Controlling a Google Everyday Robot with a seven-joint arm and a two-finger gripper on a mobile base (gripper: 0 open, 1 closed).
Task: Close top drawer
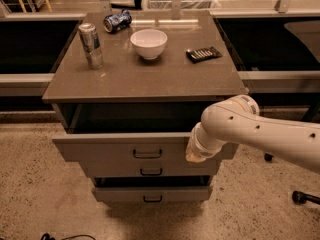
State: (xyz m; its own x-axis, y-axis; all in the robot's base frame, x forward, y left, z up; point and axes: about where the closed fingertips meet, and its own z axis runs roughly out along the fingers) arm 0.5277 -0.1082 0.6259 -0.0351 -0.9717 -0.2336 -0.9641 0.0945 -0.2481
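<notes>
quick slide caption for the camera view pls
Gripper at the right end of the open top drawer front, white bowl on the cabinet above.

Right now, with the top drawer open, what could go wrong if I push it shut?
The gripper sits at the right end of the top drawer, well off its handle, so a push there may skew and jam it. A hard shove could also shake the cabinet and tip the upright can on top.
</notes>
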